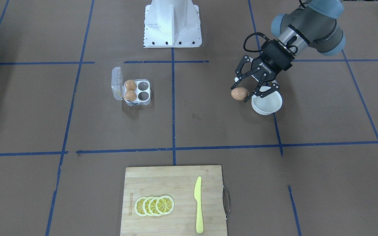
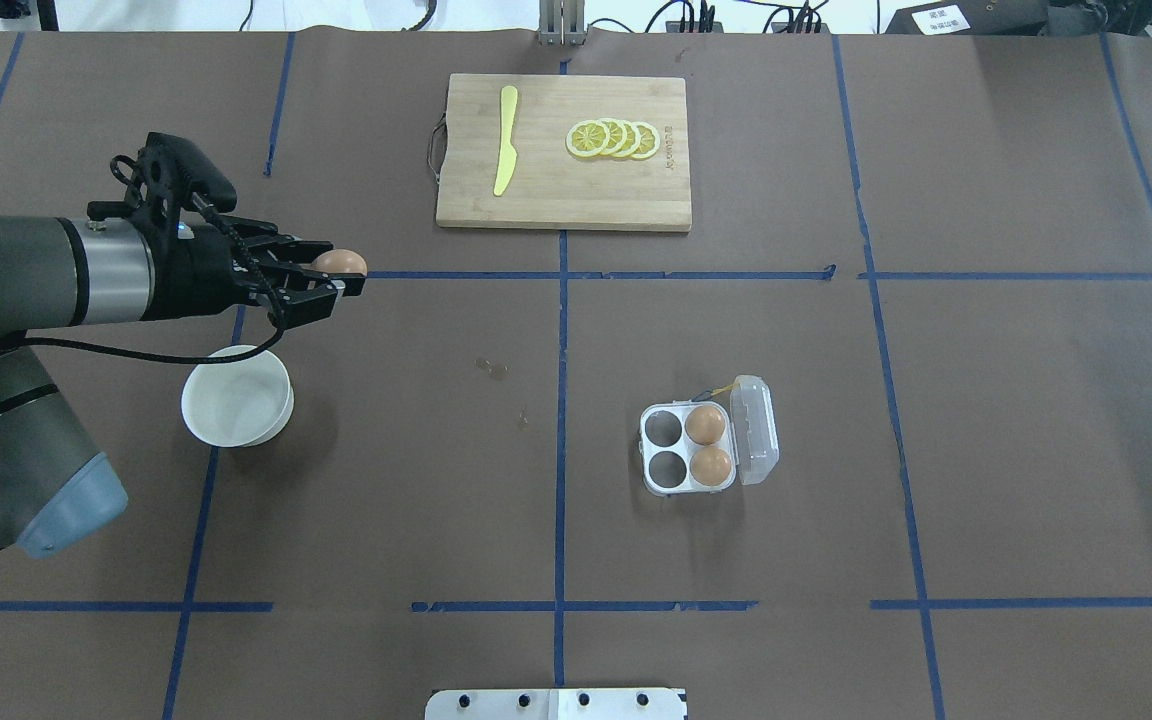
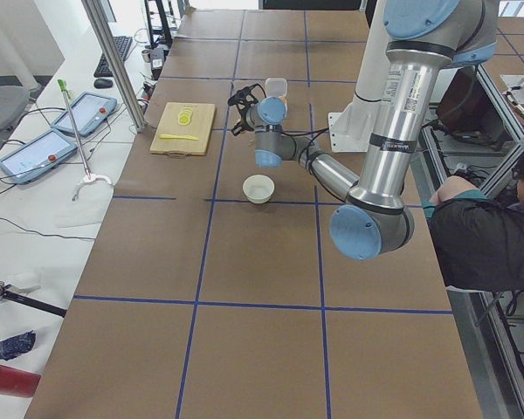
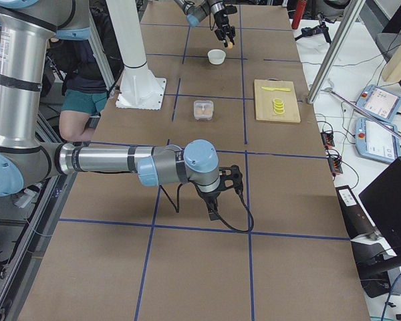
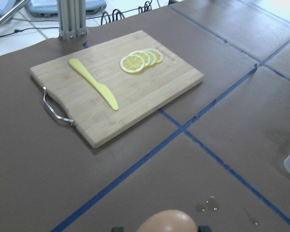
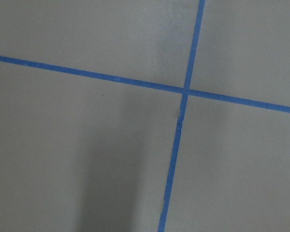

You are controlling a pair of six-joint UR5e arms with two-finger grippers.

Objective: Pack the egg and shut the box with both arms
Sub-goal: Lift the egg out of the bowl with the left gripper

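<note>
My left gripper (image 1: 243,91) is shut on an orange-brown egg (image 1: 239,93) and holds it above the table, beside the white bowl. The same egg (image 2: 340,262) sits at the fingertips in the overhead view and shows at the bottom edge of the left wrist view (image 5: 166,221). The clear box (image 2: 688,451) stands open right of the table's centre, lid (image 2: 757,431) folded back. Two eggs (image 2: 705,424) (image 2: 712,465) fill the cells by the lid; the other two cells are empty. My right gripper (image 4: 214,208) hangs low over bare table far from the box; it is open.
A round white bowl (image 2: 237,396) stands beside my left gripper. A bamboo cutting board (image 2: 536,190) at the far edge carries a yellow knife (image 2: 506,140) and lemon slices (image 2: 614,138). The white pedestal (image 1: 172,23) stands at the robot's side.
</note>
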